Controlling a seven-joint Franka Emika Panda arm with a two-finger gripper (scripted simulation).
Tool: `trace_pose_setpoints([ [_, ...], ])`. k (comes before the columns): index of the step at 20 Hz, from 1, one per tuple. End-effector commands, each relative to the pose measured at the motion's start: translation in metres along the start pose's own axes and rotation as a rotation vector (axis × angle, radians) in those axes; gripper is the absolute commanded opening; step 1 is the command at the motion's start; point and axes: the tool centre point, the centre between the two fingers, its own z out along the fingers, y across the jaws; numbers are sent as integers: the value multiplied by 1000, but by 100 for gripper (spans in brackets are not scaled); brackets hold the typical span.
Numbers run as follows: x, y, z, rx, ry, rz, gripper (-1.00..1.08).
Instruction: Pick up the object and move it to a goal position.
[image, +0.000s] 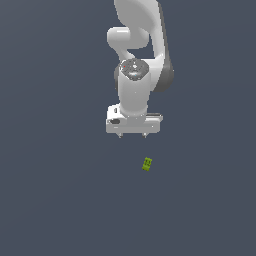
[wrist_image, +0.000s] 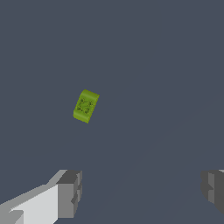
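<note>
The object (image: 147, 164) is a tiny yellow-green block with darker green squares on its face, lying on the dark grey floor. In the exterior view it sits below my gripper (image: 132, 135) and a little toward that view's right. The gripper points down, is open and holds nothing, with its two small fingertips (image: 120, 135) set wide apart. In the wrist view the block (wrist_image: 85, 106) lies tilted on the floor, apart from the two grey fingers (wrist_image: 69, 194), which stand far apart at the picture's edge. My gripper (wrist_image: 140, 192) does not touch the block.
The white arm (image: 137, 45) rises behind the gripper in the exterior view. The flat dark grey floor (image: 60, 200) fills the rest of both views. No goal marker shows.
</note>
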Motion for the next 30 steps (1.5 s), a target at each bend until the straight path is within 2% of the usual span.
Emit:
trace_pose_setpoints([
  [1, 0, 0, 0, 0, 0, 0, 100],
  [10, -8, -32, 11, 29, -34, -12, 100],
  [20, -5, -32, 14, 28, -32, 4, 100],
  [30, 17, -44, 40, 19, -19, 122, 100],
])
